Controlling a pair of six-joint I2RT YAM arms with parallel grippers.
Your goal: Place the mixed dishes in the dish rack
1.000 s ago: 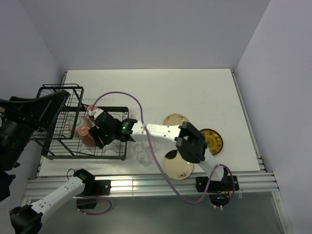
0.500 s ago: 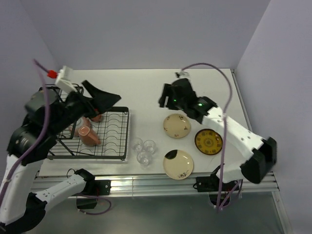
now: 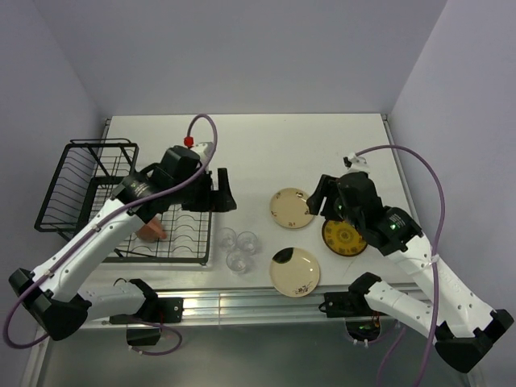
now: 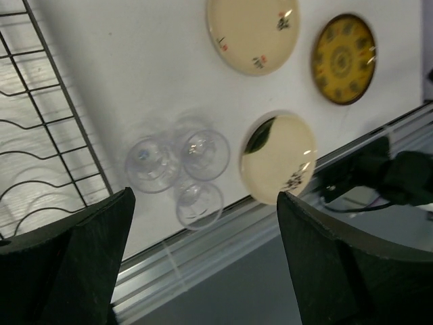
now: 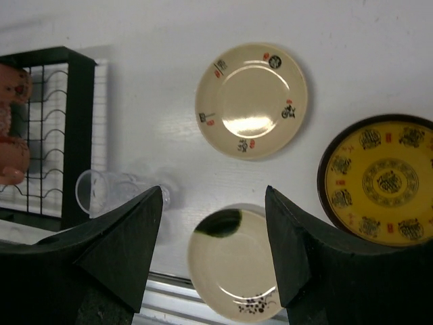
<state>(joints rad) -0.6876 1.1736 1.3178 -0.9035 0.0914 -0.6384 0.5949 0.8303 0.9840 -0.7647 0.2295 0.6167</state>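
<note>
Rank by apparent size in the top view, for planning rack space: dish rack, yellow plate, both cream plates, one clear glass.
1. dish rack, by far.
2. near cream plate, far cream plate, yellow plate: alike; the yellow is partly under the right arm.
3. clear glass.

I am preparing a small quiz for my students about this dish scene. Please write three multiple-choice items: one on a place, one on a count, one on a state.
1. Where do the three clear glasses stand?
A) on the table, beside the dish rack
B) inside the rack
C) on a plate

2. How many plates lie on the table?
A) one
B) two
C) three

3. How is the left gripper?
A) shut on a mug
B) open, holding nothing
C) shut on a glass

Answers:
1 A: they cluster on the white surface just off the rack's edge.
2 C: two cream plates and one yellow plate.
3 B: its jaws stand wide apart with nothing between.
</note>
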